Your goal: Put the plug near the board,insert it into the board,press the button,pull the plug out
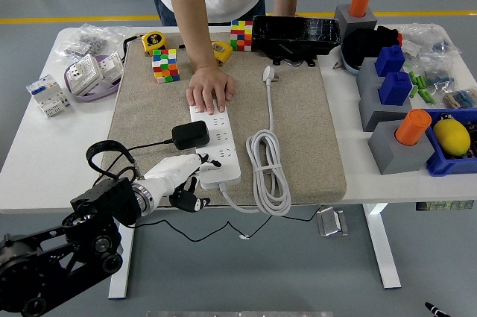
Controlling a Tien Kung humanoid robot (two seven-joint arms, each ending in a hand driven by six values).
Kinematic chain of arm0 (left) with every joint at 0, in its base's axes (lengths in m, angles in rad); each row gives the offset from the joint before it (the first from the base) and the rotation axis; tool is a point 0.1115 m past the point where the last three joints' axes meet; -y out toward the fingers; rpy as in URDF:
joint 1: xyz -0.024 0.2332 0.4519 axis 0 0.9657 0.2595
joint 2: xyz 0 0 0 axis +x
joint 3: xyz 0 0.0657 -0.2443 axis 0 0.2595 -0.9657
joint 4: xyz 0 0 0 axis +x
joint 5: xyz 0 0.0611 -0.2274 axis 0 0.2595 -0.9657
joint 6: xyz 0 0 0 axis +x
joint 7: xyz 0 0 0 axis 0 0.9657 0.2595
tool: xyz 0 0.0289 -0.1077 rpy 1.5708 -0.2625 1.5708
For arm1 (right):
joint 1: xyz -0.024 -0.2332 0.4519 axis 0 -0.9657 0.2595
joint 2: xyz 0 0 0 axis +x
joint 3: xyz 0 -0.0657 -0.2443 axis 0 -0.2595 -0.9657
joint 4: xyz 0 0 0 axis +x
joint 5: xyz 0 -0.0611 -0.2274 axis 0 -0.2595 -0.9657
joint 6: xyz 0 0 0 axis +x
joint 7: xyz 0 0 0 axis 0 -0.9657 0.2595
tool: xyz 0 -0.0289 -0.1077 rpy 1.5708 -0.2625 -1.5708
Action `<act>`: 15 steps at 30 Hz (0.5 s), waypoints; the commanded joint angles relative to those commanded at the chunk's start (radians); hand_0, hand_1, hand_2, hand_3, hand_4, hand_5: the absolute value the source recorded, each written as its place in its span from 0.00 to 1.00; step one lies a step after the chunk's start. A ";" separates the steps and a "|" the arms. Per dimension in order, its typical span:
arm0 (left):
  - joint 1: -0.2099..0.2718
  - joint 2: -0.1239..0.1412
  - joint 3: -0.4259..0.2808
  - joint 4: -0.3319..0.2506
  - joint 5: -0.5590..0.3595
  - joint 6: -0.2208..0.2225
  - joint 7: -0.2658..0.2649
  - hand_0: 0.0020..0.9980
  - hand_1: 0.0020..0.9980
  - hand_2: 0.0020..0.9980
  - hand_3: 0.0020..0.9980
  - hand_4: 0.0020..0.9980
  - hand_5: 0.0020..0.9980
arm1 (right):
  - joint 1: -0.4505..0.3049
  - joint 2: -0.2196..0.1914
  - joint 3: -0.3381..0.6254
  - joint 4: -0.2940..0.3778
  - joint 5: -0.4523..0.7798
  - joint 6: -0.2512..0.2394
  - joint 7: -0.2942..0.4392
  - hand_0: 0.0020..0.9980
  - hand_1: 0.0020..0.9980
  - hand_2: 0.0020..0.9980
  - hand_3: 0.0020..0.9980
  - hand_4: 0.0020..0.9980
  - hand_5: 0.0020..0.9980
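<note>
A white power strip (217, 149) lies lengthwise on the beige mat (298, 130). A black plug adapter (190, 135) sits at the strip's left edge, its black cord running left; I cannot tell whether its pins are in a socket. My left hand (185, 183) is at the mat's near-left corner, a finger stretched out over the strip's near end, and holding nothing. A person's hand (211, 89) presses flat on the strip's far end. The strip's own white cable (268, 170) lies coiled to the right, with its white plug (269, 73) further back.
Rubik's cubes (165, 65), tape measures (153, 41) and a black box (296, 35) line the mat's far edge. Grey blocks with orange and blue pegs (393, 108) and a blue bin (455, 153) stand at the right. White boxes (93, 72) sit at the far left.
</note>
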 joint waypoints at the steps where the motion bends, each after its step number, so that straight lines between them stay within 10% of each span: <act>1: 0.000 -0.001 0.001 0.002 0.001 -0.002 0.003 0.07 0.07 0.16 0.81 0.78 0.00 | 0.000 0.000 0.000 0.000 0.000 0.000 0.000 0.61 0.64 0.65 0.55 0.95 0.49; 15: 0.001 -0.005 0.006 0.033 -0.015 -0.012 0.009 0.07 0.07 0.16 0.81 0.78 0.00 | 0.000 -0.001 -0.001 0.002 -0.002 0.000 0.000 0.61 0.64 0.65 0.55 0.95 0.49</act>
